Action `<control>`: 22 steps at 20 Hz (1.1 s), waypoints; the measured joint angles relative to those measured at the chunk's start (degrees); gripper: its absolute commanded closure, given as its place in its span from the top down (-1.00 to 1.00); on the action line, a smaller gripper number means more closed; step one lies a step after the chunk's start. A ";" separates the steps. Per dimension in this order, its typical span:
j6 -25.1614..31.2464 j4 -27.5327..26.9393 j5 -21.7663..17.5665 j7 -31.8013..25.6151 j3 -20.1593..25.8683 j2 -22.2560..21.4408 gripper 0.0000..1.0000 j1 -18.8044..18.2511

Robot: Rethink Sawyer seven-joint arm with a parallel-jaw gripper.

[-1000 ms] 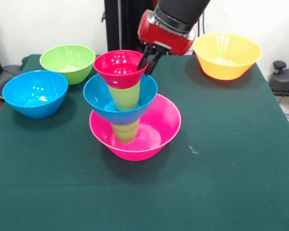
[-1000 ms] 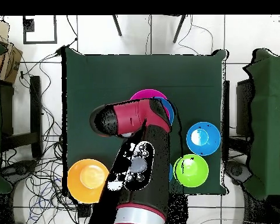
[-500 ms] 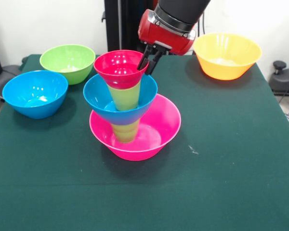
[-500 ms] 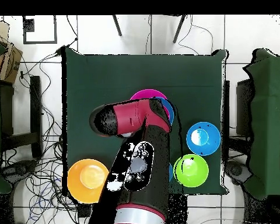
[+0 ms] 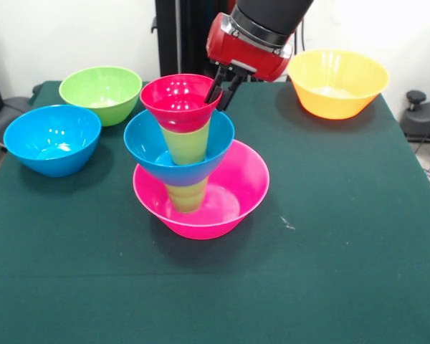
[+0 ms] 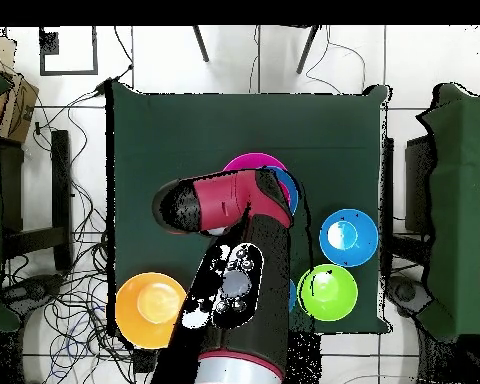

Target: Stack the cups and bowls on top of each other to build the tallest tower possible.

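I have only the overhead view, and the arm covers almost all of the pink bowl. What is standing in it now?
Observer: The front view shows a tower. In the pink bowl stands a lower green cup, then a blue bowl, an upper green cup, and a red bowl on top.
Operator: And where is the gripper?
Observer: The gripper is at the red bowl's rim, on the side toward the orange bowl. One finger is inside the rim and one is outside, closed on it.
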 measured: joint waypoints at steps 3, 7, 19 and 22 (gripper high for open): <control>0.00 0.00 0.00 0.00 -0.01 -0.04 -1.00 -0.01; 0.00 0.00 0.00 0.00 -0.01 -0.13 -1.00 -0.01; 0.00 0.22 0.00 0.00 -0.01 -1.38 -1.00 -0.01; 0.00 0.25 0.00 0.00 -0.01 -1.60 -1.00 -0.01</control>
